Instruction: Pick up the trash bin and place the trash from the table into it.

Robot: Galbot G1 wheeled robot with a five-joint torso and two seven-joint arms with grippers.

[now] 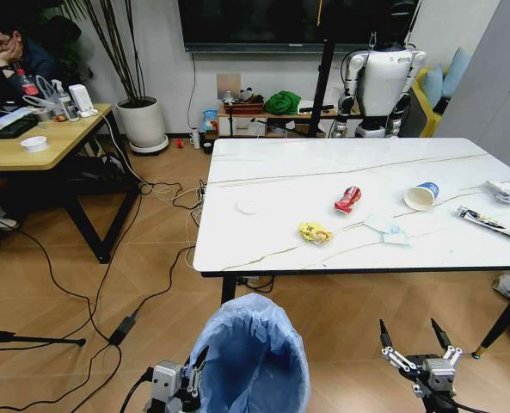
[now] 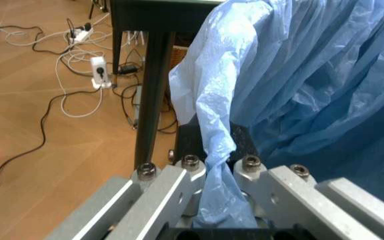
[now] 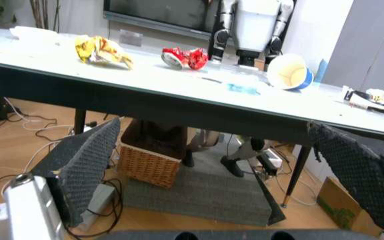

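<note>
Left gripper (image 2: 215, 200): jaws clamped on the crinkled light-blue bag rim of the round trash bin (image 1: 253, 357), held below the white marble-look table (image 1: 323, 163). Right gripper (image 1: 416, 342): jaws apart, empty, beside the bin. Crushed red can (image 1: 347, 199) lies ahead on the tabletop.

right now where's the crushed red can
In the head view the crushed red can lies mid-table, between the yellow wrapper and the paper cup.
</note>
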